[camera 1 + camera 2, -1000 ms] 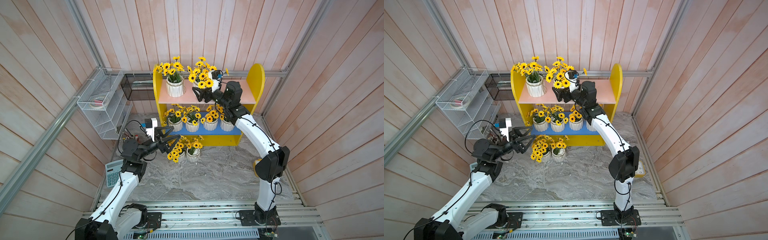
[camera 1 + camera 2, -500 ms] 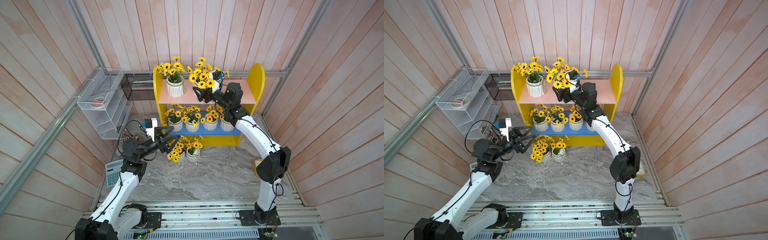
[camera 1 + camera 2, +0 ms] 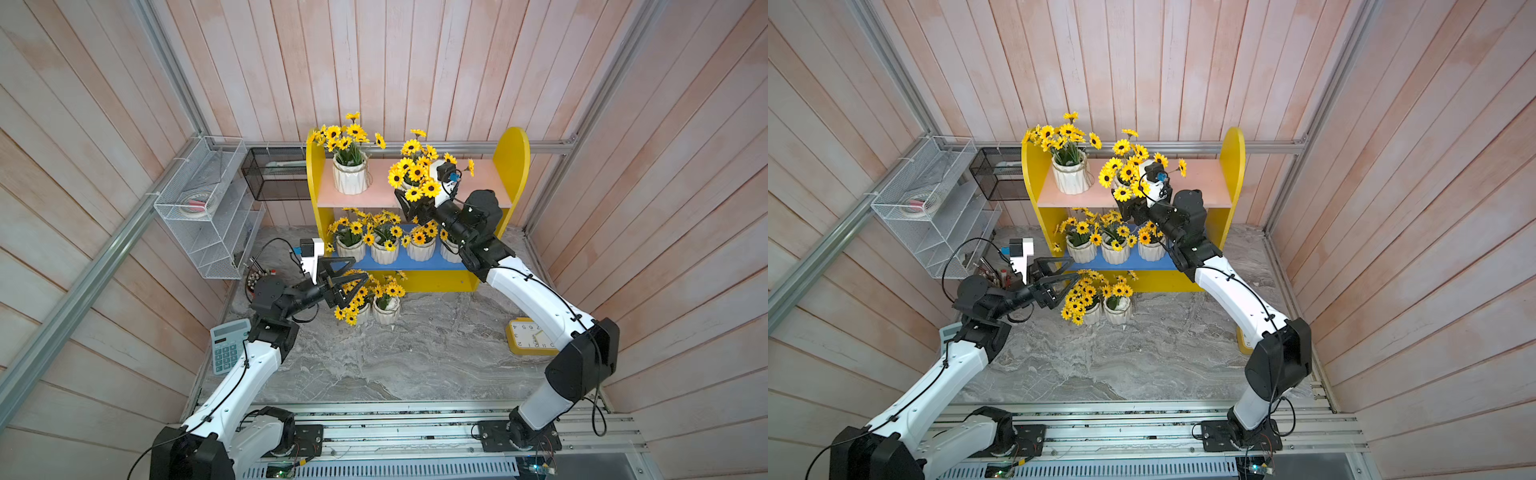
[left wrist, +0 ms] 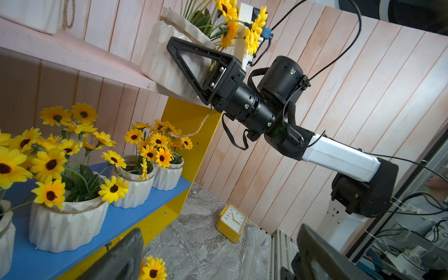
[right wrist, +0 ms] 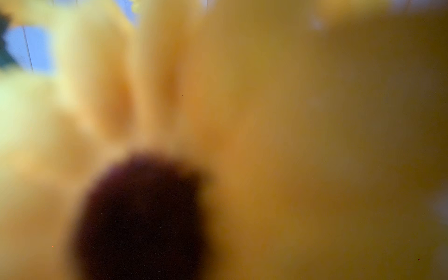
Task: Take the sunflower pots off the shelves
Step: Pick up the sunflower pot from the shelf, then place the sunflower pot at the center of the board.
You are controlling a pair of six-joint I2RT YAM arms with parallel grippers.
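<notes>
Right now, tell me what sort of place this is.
Likely a robot lab cell dressed as a home corner: plank wall panels held in an aluminium frame, left arm and right arm mounted on a metal rail, and a marble-look tabletop with shelves of sunflower pots.

The left arm (image 3: 249,374) and right arm (image 3: 536,299) are showing smooth white link shells between bulky black joint housings, thin black cables (image 4: 360,26) are trailing along them, and the left gripper (image 3: 361,267) is carrying black triangular open-frame fingers (image 3: 338,260) beside a white camera block (image 3: 311,253).
</notes>
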